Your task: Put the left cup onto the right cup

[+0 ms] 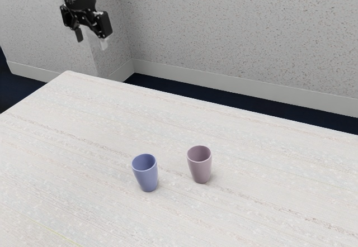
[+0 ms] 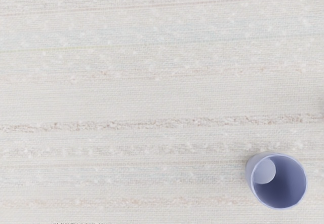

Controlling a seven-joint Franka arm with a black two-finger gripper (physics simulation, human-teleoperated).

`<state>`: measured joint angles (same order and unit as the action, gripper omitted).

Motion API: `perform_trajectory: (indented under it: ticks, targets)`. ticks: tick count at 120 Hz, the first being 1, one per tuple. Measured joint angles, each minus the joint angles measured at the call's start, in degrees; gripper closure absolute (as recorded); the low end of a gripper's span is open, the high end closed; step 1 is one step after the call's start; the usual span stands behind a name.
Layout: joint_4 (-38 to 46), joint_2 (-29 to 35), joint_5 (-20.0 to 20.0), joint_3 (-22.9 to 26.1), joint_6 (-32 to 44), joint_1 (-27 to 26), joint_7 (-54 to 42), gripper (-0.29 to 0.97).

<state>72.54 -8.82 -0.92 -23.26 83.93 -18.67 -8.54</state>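
Observation:
Two cups stand upright on the pale wooden table (image 1: 67,146). The blue cup (image 1: 145,172) is toward the exterior view's left, and the mauve cup (image 1: 199,164) stands a short gap to its right. My gripper (image 1: 92,39) hangs high above the table's far left corner, well away from both cups. It is open, with nothing between its fingers. The wrist view looks straight down at the table and catches the blue cup (image 2: 277,180) from above, its hollow inside showing.
A speckled grey wall (image 1: 240,29) with a white baseboard runs behind the table. A dark floor strip (image 1: 235,97) lies between the wall and the table's far edge. Bare tabletop surrounds both cups.

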Motion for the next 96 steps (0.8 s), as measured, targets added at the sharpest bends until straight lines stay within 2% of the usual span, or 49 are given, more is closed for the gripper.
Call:
perform_trajectory:
  ticks: [25,40,60,96]
  targets:
    - [1.86,-0.31,0.01,-0.11,-0.64,-2.84,-1.00,0.02]
    - [8.44,2.48,0.00,-0.03,2.95,-4.18,-1.39,0.02]
    - [18.03,6.96,0.02,0.44,7.59,-3.30,-1.68,0.02]
    - [33.73,8.83,0.33,0.60,18.25,-0.85,-0.88,0.02]
